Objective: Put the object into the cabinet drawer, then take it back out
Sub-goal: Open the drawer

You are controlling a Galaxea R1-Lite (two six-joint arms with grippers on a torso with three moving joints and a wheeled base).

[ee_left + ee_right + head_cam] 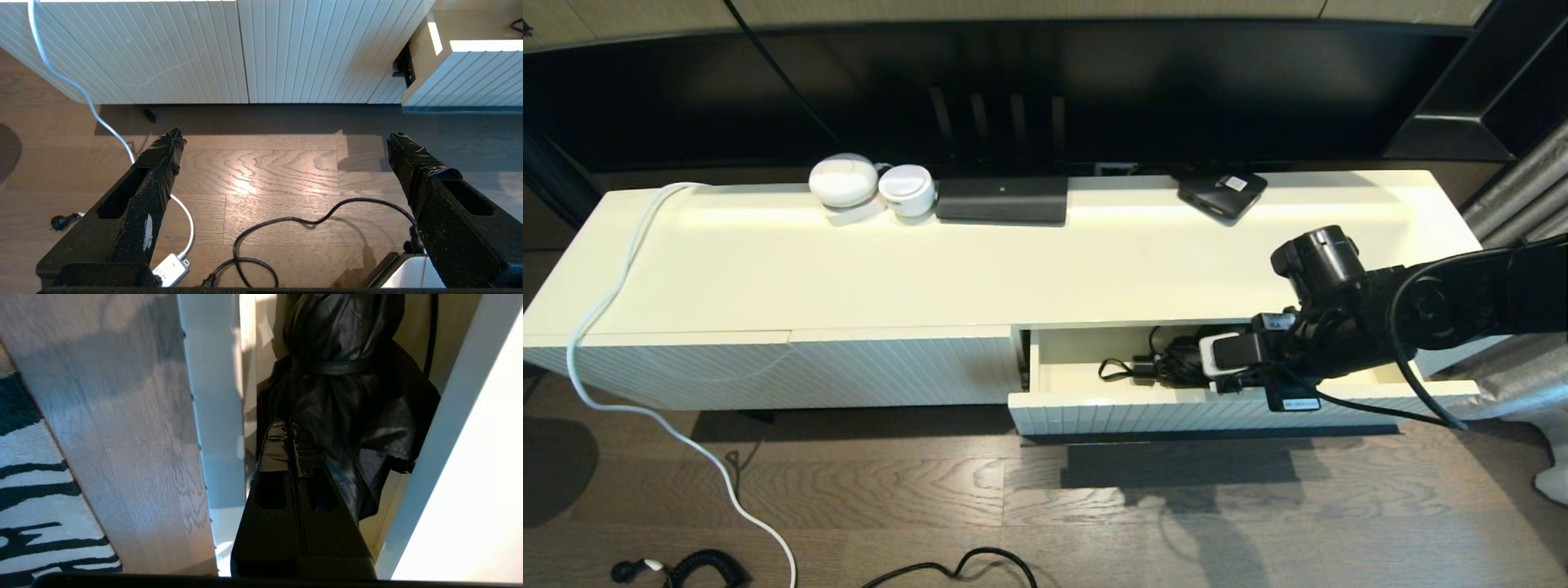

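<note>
The cabinet drawer (pixel 1143 411) stands pulled open at the right end of the white cabinet, and its ribbed front also shows in the left wrist view (pixel 470 75). The object, a black folded umbrella (pixel 347 388) with a strap round it, lies on the cream drawer floor next to black cords (pixel 1131 369). My right gripper (pixel 291 426) reaches down into the drawer, shut, with its taped tips against the umbrella's fabric; whether it pinches any cloth I cannot tell. My left gripper (pixel 286 136) hangs open and empty over the wooden floor in front of the cabinet.
On the cabinet top (pixel 980 261) stand two white round devices (pixel 870 186), a black box (pixel 1001 200) and a small black unit (pixel 1222 193). A white cable (pixel 605 310) runs down to the floor. Black cords (pixel 286 222) lie on the floor; a striped rug (pixel 36 490) lies beside the drawer.
</note>
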